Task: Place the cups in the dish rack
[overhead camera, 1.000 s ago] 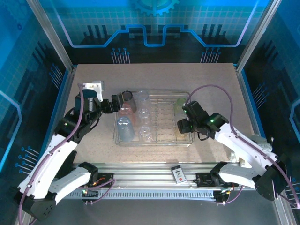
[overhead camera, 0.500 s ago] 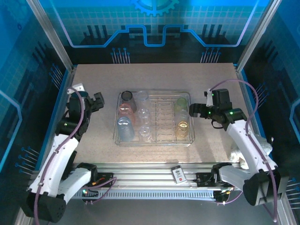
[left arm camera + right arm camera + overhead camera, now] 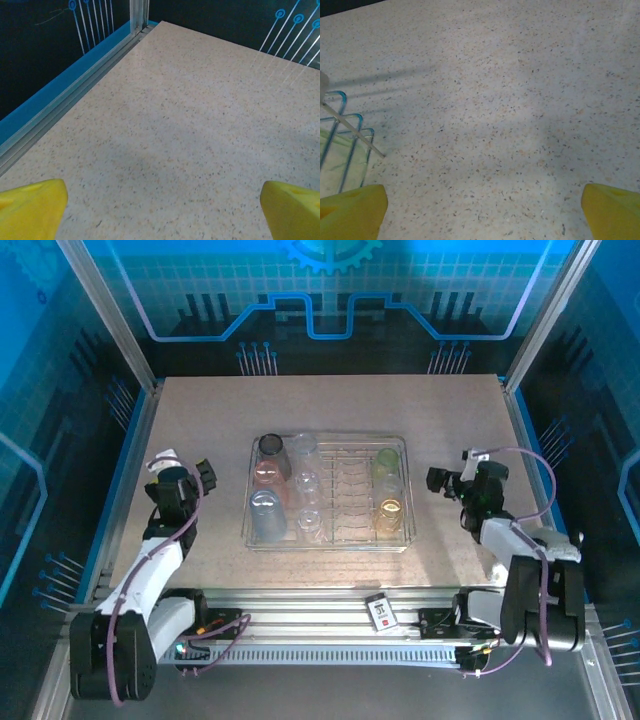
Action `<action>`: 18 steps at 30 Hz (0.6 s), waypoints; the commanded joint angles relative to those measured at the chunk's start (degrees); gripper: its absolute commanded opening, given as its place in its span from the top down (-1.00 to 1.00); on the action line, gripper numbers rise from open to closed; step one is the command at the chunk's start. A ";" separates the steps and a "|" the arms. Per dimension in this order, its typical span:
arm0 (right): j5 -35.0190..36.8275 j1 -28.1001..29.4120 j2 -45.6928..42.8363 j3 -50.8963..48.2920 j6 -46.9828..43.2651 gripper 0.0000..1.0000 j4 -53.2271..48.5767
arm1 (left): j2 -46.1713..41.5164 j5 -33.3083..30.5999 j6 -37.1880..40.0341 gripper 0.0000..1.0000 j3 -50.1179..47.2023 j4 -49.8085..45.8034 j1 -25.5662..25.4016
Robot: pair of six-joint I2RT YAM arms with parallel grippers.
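Left gripper (image 3: 206,476): spread wide, empty, over the table (image 3: 330,405) left of the dish rack (image 3: 345,492).
Right gripper (image 3: 436,480): wide, empty, right of the dish rack.
Cups (image 3: 268,516): sitting inside the dish rack.

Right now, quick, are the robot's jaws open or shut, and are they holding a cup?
Left gripper: open, holding nothing.
Right gripper: open, holding nothing.

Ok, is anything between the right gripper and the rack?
Nothing visible. Bare table is all that lies between the right gripper and the rack, on its right side. The jaws are open and empty, and the cups sit inside the rack.
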 commanded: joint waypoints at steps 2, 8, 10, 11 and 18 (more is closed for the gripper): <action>-2.29 -2.32 6.85 -2.70 1.93 -1.00 23.77 | 5.17 4.64 2.39 -0.99 -2.82 12.07 1.95; -5.80 -1.79 11.33 -0.67 0.63 -1.00 23.98 | 13.77 8.11 3.09 -0.99 -6.12 23.38 3.21; -5.86 -1.55 11.67 0.40 0.27 -1.00 22.46 | 16.07 11.87 3.46 -0.99 -4.89 24.51 3.73; -6.15 -1.38 11.73 0.68 -0.20 -1.00 21.98 | 16.80 13.58 3.72 -0.99 -4.34 24.61 3.83; -4.74 6.09 13.52 2.54 -9.13 -1.00 20.69 | 18.74 21.20 3.21 -0.98 -5.48 30.61 3.83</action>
